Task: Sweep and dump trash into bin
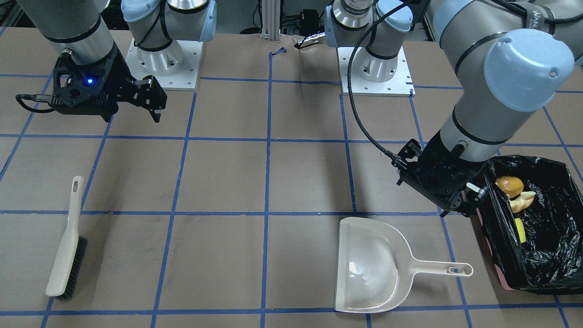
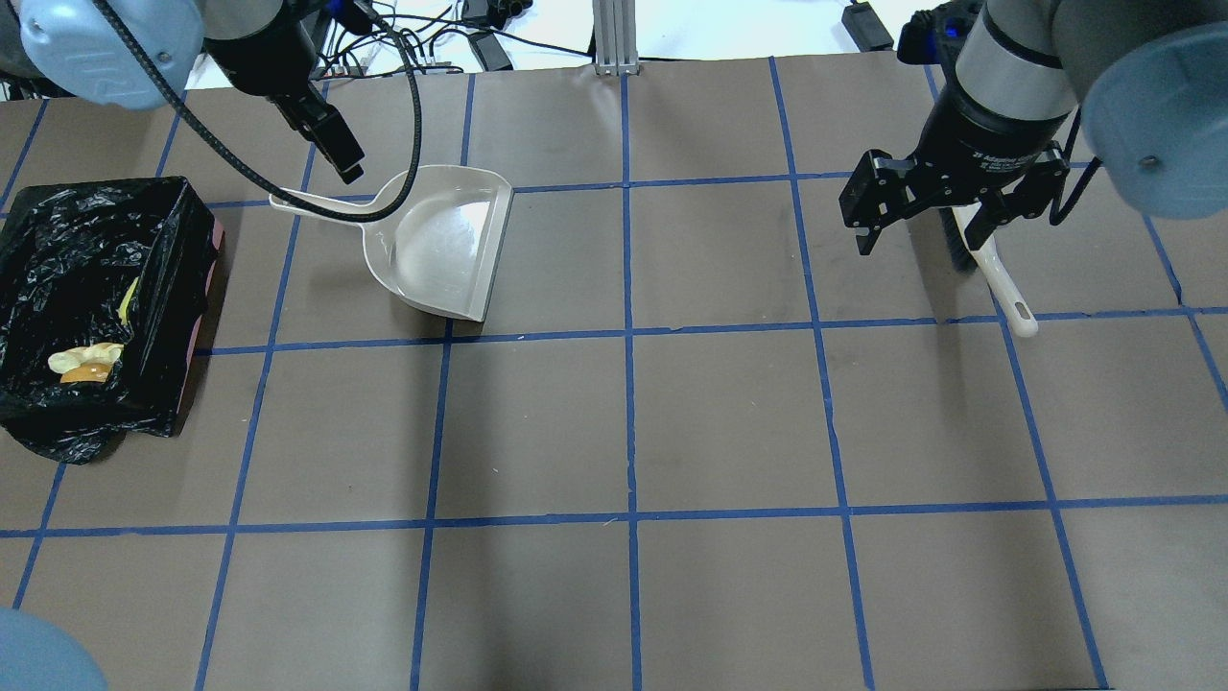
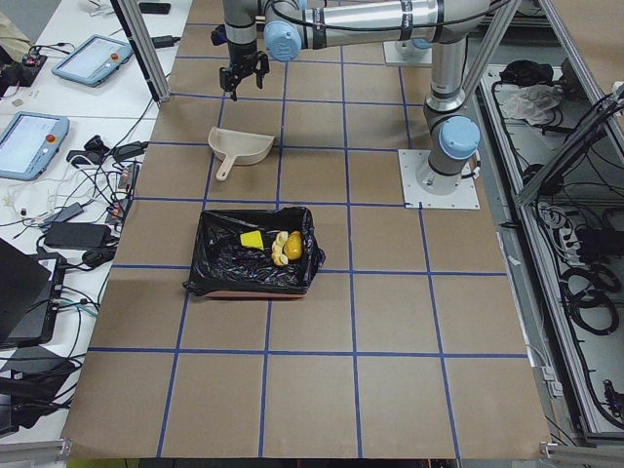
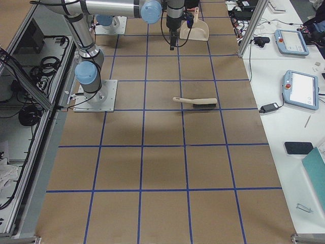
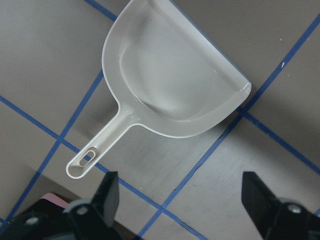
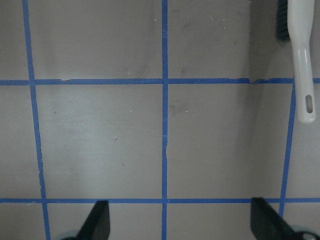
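Gaping wide with nothing between them, the left fingers [image 5: 107, 197] hover above the handle of the dustpan [image 5: 175, 75]. The dustpan lies flat on the table [image 2: 729, 413], its handle pointing to 7 o'clock in the wrist view. The right fingers [image 6: 100, 220] are likewise spread and empty over the table, with the brush [image 6: 302, 60] at their 1 o'clock; seen from overhead, the bin [image 2: 58, 230] stands at 9 o'clock from the dustpan, the trash [image 2: 82, 360] inside it toward its 6 o'clock end.
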You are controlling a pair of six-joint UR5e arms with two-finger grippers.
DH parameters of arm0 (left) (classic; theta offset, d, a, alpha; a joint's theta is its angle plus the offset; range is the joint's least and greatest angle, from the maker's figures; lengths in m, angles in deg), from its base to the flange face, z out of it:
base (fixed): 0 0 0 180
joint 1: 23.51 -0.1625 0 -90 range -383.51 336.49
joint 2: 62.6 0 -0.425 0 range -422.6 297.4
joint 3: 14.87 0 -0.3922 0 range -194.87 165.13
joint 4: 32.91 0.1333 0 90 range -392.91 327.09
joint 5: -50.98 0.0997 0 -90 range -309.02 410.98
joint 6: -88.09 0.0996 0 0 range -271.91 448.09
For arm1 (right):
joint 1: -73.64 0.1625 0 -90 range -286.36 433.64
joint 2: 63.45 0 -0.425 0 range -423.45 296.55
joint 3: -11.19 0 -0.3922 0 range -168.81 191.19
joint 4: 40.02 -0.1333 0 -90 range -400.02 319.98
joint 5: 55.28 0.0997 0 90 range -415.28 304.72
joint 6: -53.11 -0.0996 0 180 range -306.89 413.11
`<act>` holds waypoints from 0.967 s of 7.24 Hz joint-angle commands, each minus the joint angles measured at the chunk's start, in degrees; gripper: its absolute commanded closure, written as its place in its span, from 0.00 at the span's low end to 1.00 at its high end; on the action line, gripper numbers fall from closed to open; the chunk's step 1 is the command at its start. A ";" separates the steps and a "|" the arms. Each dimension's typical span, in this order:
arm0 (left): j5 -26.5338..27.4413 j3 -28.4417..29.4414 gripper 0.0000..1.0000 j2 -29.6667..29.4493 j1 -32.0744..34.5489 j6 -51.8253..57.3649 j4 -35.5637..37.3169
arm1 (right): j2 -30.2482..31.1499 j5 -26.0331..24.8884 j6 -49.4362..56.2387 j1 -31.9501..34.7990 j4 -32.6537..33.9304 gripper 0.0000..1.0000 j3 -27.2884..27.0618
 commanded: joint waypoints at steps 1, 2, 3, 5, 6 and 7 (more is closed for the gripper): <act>-0.30 -0.17 0.00 2.06 0.36 -15.94 -2.67 | -0.07 -0.09 0.06 0.00 0.00 0.00 0.07; -0.39 -0.17 0.00 3.55 0.45 -22.36 -4.24 | -0.07 0.09 -0.03 0.00 0.00 0.00 -0.01; -2.74 -0.26 0.00 5.48 0.45 -27.56 -8.52 | -0.07 -0.08 0.06 0.00 0.00 0.00 -0.01; -3.56 -0.35 0.00 7.95 0.37 -33.83 -10.67 | -0.16 -0.09 0.06 0.00 0.18 0.00 -0.01; -3.55 -0.35 0.00 8.83 -0.07 -33.85 -10.67 | -0.16 -0.09 0.06 0.00 0.09 0.00 0.07; -3.55 -1.04 0.00 9.71 -0.51 -33.85 -10.76 | -0.16 -0.17 0.06 0.00 0.09 0.00 0.07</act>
